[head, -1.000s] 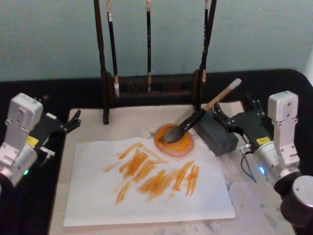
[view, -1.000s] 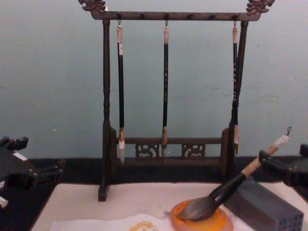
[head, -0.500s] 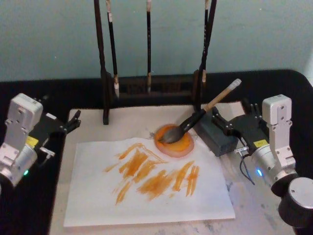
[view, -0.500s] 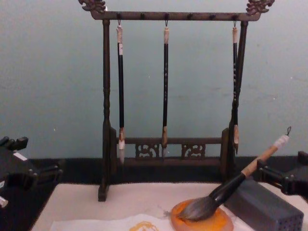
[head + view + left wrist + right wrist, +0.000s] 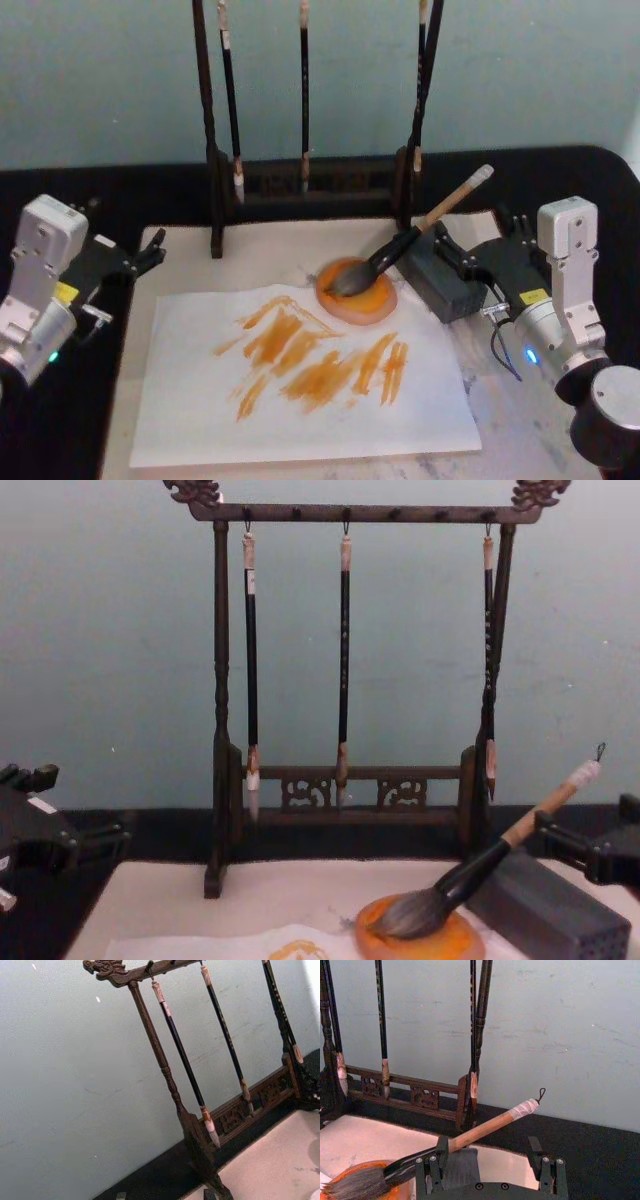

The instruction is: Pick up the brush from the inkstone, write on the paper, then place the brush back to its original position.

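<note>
The brush [image 5: 412, 235] lies slanted with its bushy dark tip in the round orange inkstone [image 5: 358, 294] and its handle leaning on a grey block [image 5: 448, 280]. In the chest view the brush [image 5: 497, 850] rises from the inkstone [image 5: 425, 944] to the right. The white paper [image 5: 300, 385], streaked with orange strokes, lies in front of the inkstone. My right gripper [image 5: 478, 248] is open just behind the block, beside the handle's upper end. In the right wrist view the brush [image 5: 482, 1130] passes one finger of the right gripper [image 5: 488, 1149] without being held. My left gripper [image 5: 135, 258] stays open at the mat's left edge.
A dark wooden rack [image 5: 305, 175] with three thin hanging brushes stands at the back of the cream mat [image 5: 260, 250]. The grey block [image 5: 545, 910] sits right of the inkstone. Black table surface borders the mat on both sides.
My right gripper has stayed about where it was, beside the brush handle. The brush, inkstone and left arm have stayed where they were.
</note>
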Robot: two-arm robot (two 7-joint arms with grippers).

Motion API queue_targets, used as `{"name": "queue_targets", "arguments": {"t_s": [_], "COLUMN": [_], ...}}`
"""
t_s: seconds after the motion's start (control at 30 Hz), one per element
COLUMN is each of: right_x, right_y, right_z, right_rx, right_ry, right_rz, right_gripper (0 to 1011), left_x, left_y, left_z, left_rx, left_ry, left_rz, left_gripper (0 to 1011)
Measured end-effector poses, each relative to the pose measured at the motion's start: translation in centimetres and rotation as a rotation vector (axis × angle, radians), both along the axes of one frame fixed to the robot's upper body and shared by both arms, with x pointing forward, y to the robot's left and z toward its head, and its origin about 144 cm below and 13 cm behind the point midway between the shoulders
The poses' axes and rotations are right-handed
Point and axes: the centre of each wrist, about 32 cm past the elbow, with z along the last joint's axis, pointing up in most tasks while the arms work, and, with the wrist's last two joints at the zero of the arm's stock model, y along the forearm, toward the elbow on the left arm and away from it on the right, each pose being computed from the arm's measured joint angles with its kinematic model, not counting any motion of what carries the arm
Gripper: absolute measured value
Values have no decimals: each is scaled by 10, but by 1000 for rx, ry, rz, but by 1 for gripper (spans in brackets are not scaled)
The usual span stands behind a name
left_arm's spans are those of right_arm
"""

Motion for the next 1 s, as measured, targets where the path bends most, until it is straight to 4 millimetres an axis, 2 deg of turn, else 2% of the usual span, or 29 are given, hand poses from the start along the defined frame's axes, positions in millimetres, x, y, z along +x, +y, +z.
{"name": "queue_targets", "arguments": {"t_s": [1.0], "right_x": [0], "right_y": [0], "right_z": [0], "right_rx": [2], "right_ry": [1], "right_rz": [0], "right_gripper": [1000], "left_x": [0], "left_y": [0], "left_z": [0], "left_rx": [0], "left_ry": [0], "left_rz": [0], "left_gripper": [1001]}}
